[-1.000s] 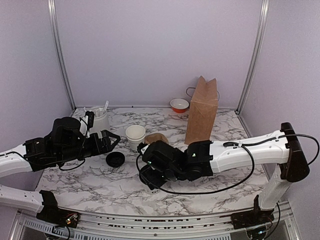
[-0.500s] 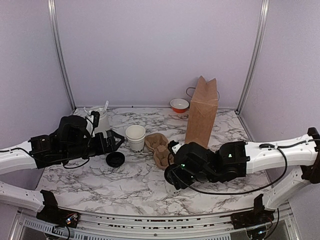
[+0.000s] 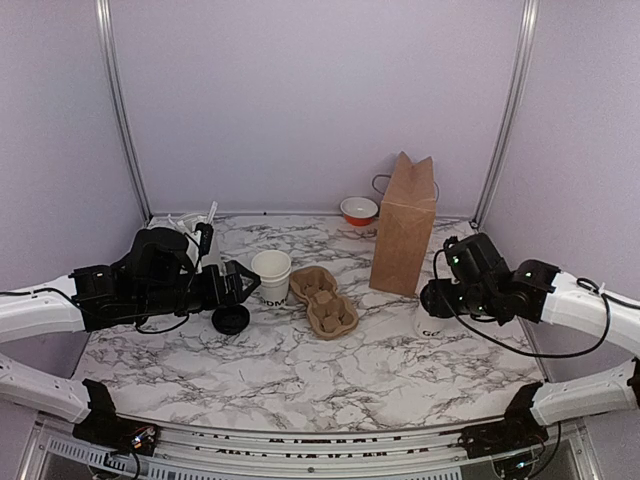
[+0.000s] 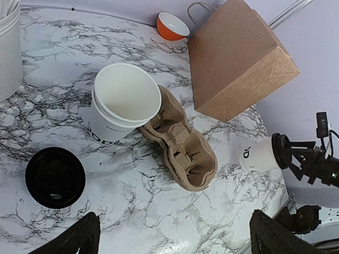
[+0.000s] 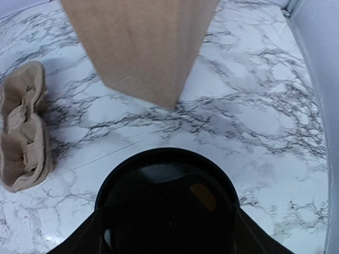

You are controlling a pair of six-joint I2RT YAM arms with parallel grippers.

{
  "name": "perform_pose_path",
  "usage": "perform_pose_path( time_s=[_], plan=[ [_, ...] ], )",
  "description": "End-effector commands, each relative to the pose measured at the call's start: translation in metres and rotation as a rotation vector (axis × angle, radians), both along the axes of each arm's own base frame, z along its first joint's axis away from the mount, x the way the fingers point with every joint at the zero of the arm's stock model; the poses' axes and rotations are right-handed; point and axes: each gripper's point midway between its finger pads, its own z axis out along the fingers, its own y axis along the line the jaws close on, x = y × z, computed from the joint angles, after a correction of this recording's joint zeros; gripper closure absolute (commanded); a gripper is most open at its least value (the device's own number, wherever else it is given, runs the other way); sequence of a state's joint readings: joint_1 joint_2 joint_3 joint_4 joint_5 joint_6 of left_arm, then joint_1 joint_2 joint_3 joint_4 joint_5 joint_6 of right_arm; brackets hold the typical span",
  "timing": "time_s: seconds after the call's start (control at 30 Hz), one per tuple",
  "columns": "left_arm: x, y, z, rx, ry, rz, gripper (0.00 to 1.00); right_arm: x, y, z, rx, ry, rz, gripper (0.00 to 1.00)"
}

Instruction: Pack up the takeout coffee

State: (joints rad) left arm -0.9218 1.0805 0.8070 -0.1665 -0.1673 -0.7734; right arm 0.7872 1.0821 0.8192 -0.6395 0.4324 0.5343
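Observation:
The takeout coffee (image 3: 432, 322), a white cup with dark lettering and a black lid (image 5: 167, 196), hangs near the table's right side, just in front of the brown paper bag (image 3: 404, 225). My right gripper (image 3: 441, 300) is shut on it, its fingers (image 5: 87, 235) flanking the lid. In the left wrist view the coffee (image 4: 258, 155) shows at the right with the gripper behind it. My left gripper (image 3: 240, 284) stands open at the left, empty, beside a lidless white cup (image 3: 271, 275) and over a loose black lid (image 3: 231, 319).
A cardboard cup carrier (image 3: 323, 299) lies in the middle, touching the lidless cup (image 4: 124, 103). An orange bowl (image 3: 359, 210) sits behind the bag (image 4: 238, 58). A tall white utensil holder (image 3: 200, 238) stands at the back left. The right wall is close to the right arm.
My right arm has swung from the front middle to the right, carrying the coffee to beside the bag. The left arm has crept slightly right.

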Motion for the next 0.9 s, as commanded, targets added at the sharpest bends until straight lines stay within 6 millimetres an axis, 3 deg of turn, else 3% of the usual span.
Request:
perform_pose_path(
  time_s=[0.0,0.17,0.33,0.63,0.87],
  plan=[
    [0.003,-0.005,0.021,-0.041,-0.039,-0.009,0.01,0.027,-0.047,0.008,-0.031,-0.045,-0.085,0.34],
    [0.003,-0.006,0.021,-0.044,-0.034,-0.013,0.01,0.051,-0.104,0.006,-0.069,-0.059,-0.228,0.34],
    [0.0,-0.005,0.021,-0.051,-0.03,-0.02,0.01,0.066,-0.138,0.001,-0.08,-0.064,-0.312,0.34],
    [-0.004,0.002,0.024,-0.064,-0.037,-0.009,0.01,0.082,-0.143,-0.012,-0.082,-0.057,-0.369,0.31],
    [-0.007,0.01,0.022,-0.056,-0.037,0.002,0.01,0.076,-0.147,-0.011,-0.092,-0.051,-0.385,0.16]
  ],
)
